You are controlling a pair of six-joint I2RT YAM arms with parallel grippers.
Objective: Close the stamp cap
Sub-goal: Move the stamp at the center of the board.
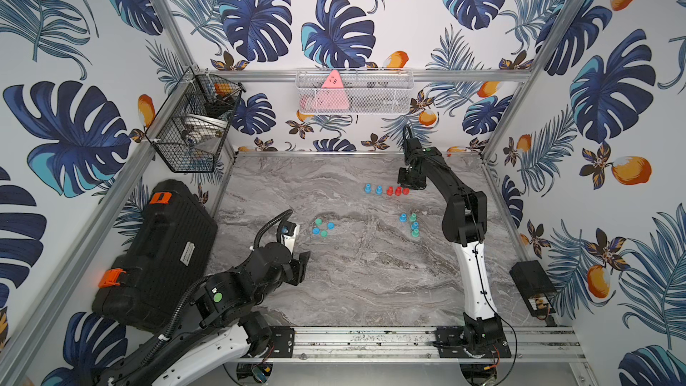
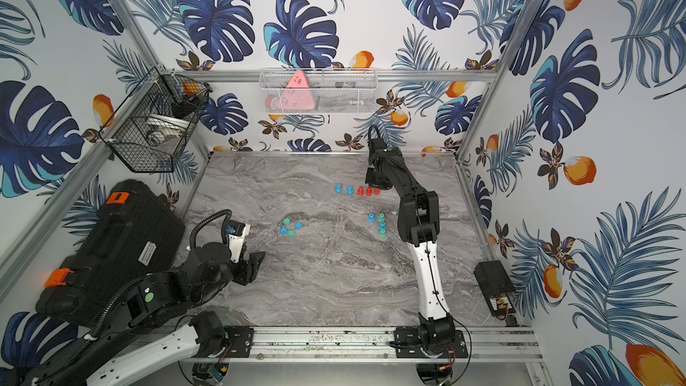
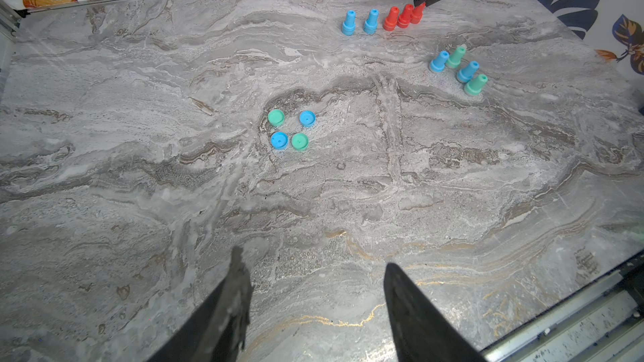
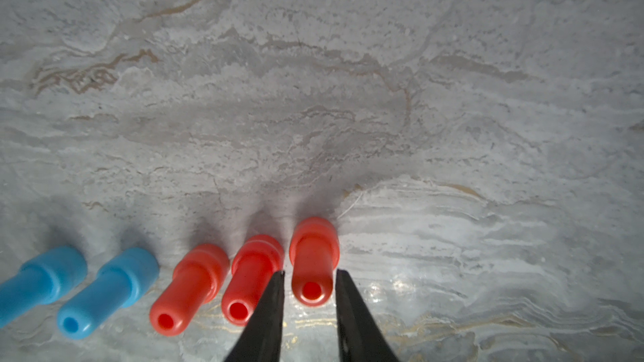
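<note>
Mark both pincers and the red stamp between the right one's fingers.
right pincer [image 4: 310, 272]: right wrist view, midway between its fingertips.
left pincer [image 3: 313, 256]: left wrist view, midway between its fingertips.
red stamp [image 4: 313, 238]: right wrist view, on its wide base.

Leaf-print walls [image 1: 408, 12], grey marble tabletop [image 1: 371, 272]

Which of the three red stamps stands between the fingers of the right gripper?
The end red stamp, farthest from the blue stamps; the right gripper straddles it.

Black case [image 1: 156, 254] beside the marble table [image 1: 371, 280]. Black wire basket [image 1: 178, 150] and white mesh basket [image 1: 378, 102], the latter holding a pink triangle [image 1: 332, 92].
</note>
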